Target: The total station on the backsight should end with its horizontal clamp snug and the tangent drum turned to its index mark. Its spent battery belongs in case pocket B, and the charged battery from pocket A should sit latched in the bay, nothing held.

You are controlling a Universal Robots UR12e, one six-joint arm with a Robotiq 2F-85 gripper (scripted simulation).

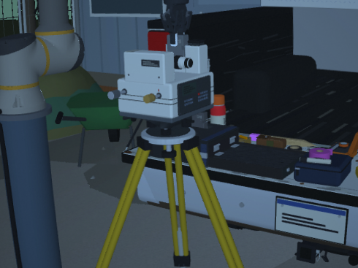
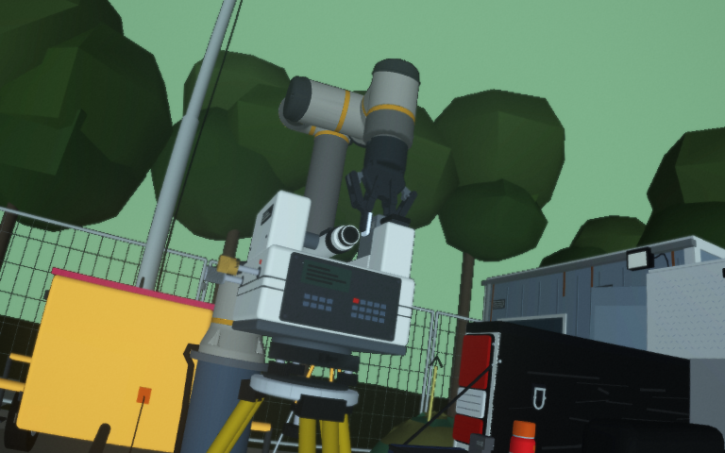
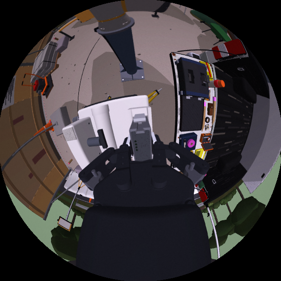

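A grey battery (image 3: 141, 140) sits between the fingers of my gripper (image 3: 141, 153), which is closed on it. It stands at the top of the total station (image 1: 164, 87), at the bay in the right-hand upright (image 2: 393, 240). In the side camera the grey body of the battery (image 1: 174, 40) shows, with a pale strip, under the gripper (image 1: 176, 31). I cannot tell whether its lower end is still in the bay. The station stands on a yellow tripod (image 1: 171, 204). A brass knob (image 1: 149, 98) and a grey knob (image 1: 114, 94) stick out of its side. The open instrument case (image 3: 195, 80) lies on the tailgate.
Behind the station is the dark truck bed (image 1: 277, 84) with its tailgate (image 1: 255, 168), carrying an orange-capped can (image 1: 218, 109), a navy box (image 1: 321, 168) and small tools. The arm's pedestal (image 1: 25, 171) stands to the left. A yellow cabinet (image 2: 112, 358) is beside it.
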